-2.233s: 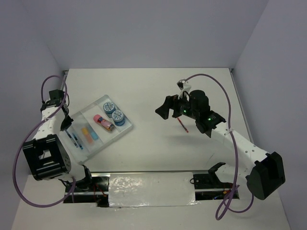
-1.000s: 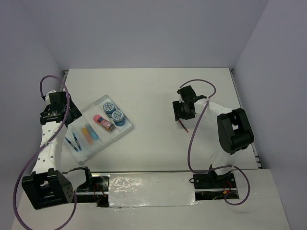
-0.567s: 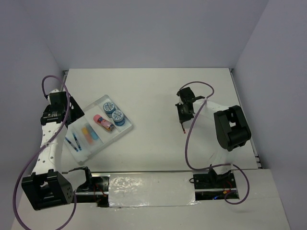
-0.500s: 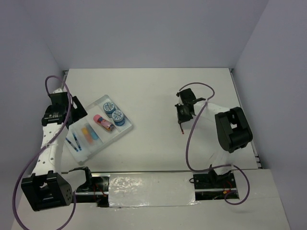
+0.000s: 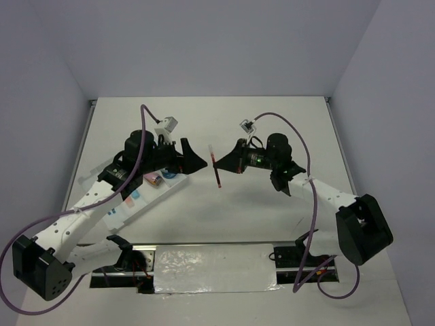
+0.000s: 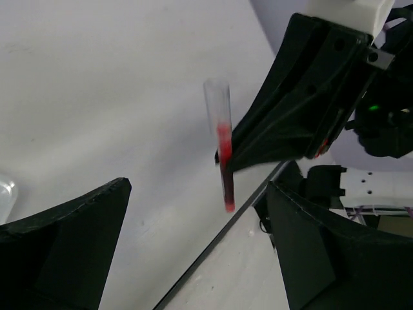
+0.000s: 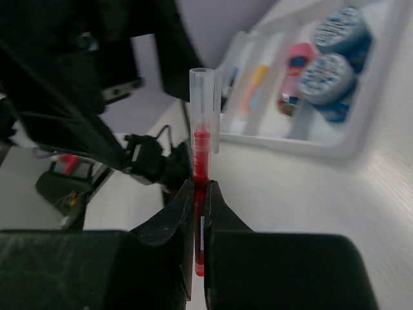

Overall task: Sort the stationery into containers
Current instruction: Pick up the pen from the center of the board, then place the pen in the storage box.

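Observation:
My right gripper (image 5: 223,163) is shut on a thin red pen (image 5: 216,167) with a clear cap, holding it upright above the middle of the table. In the right wrist view the pen (image 7: 202,145) stands pinched between the two fingers, the gripper (image 7: 200,188) closed tight on its red barrel. My left gripper (image 5: 197,161) is open and faces the pen from the left, a short way off. In the left wrist view the pen (image 6: 223,161) hangs between and beyond its wide-spread fingers (image 6: 71,245). The tray (image 5: 115,214) lies under the left arm, partly hidden.
The tray (image 7: 322,143) holds two blue rolls (image 7: 330,72), a pink cylinder (image 7: 298,64) and an orange bar (image 7: 258,76) in separate compartments. The left arm crosses over the tray. The table's near edge (image 6: 213,248) runs below the pen.
The right gripper closed on the red pen, lifted it off the table and turned left. The left arm swung from the tray's far left to the centre, facing the pen.

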